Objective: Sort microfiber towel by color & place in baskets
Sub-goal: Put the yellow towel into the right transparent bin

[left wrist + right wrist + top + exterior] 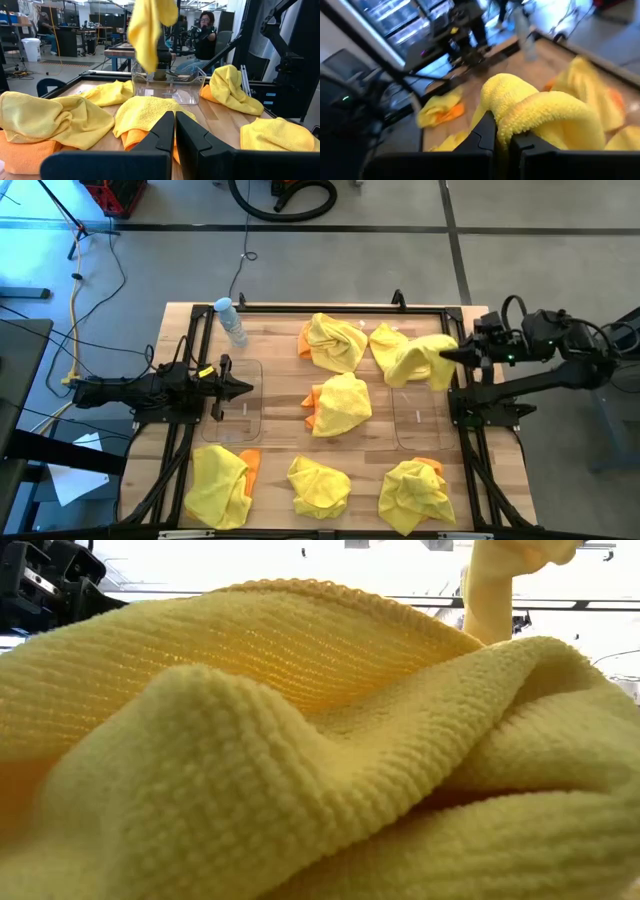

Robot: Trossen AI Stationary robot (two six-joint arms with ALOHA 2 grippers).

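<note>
No text, label, brand or number could be read in any view. The water bottle (pixel 231 321) beyond the left end effector (pixel 243 388) perhaps carried a label, but it showed too small to read.

Two robot arms, both matte black, built from slim tubular links joined by chunkier rounded joint housings. The left arm (pixel 140 388) carries a small yellow tag or sticker near its wrist and black cables running along its links. Its end effector (pixel 175 131) ends in two flat, dark, wedge-shaped fingers (pixel 160 132) with smooth angled faces, mounted on a wide dark crossbar. The right arm (pixel 560 370) is bulkier at the wrist, with looping black cables arching above it and a small green indicator light glowing on the housing. Its end effector (pixel 501 136) has the same dark, tapered, flat-sided fingers (pixel 482 135).
</note>
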